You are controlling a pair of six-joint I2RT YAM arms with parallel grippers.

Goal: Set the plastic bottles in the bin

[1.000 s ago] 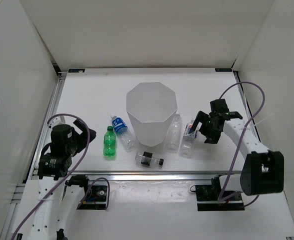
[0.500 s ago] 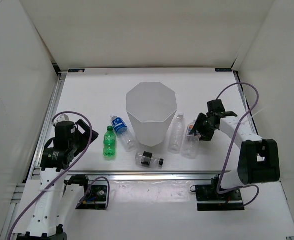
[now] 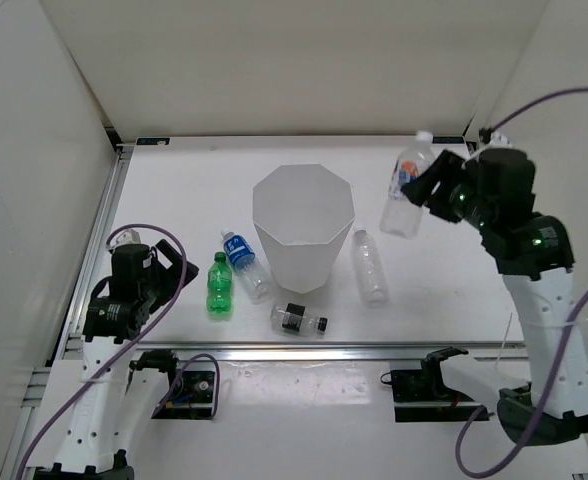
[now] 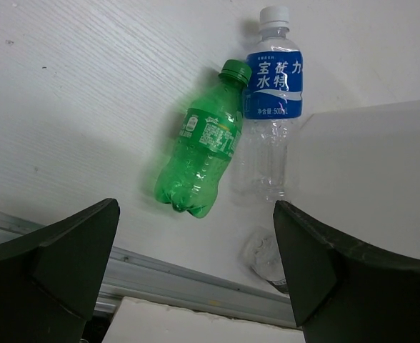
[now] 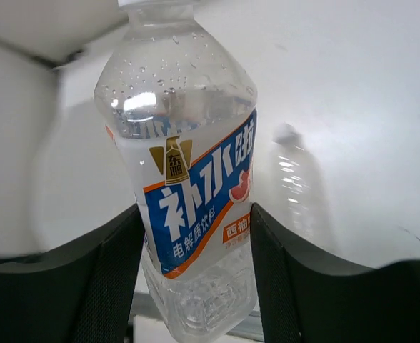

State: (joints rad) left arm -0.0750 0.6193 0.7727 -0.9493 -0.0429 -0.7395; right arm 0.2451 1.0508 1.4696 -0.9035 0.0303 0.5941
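My right gripper (image 3: pixel 426 190) is shut on the clear bottle with the white-red-blue label (image 3: pixel 407 188) and holds it in the air to the right of the bin (image 3: pixel 296 262). In the right wrist view both fingers (image 5: pixel 113 279) press the labelled bottle (image 5: pixel 188 193) at its lower half. The plain clear bottle (image 3: pixel 370 266) lies on the table right of the bin. The green bottle (image 3: pixel 219 286), the blue-labelled bottle (image 3: pixel 244 262) and the black-labelled bottle (image 3: pixel 299 320) lie left of and in front of the bin. My left gripper (image 4: pixel 196 209) hangs open to the left of the green bottle (image 4: pixel 203 161).
An aluminium rail (image 3: pixel 274 350) runs along the table's near edge. White walls enclose the table at the back and both sides. The bin's white wall (image 4: pixel 371 171) fills the right of the left wrist view, beside the blue-labelled bottle (image 4: pixel 273 107).
My right gripper shut on the white-red-blue labelled bottle and lifted it off the table, up and toward the back. The plain clear bottle shifted slightly. The left arm barely moved.
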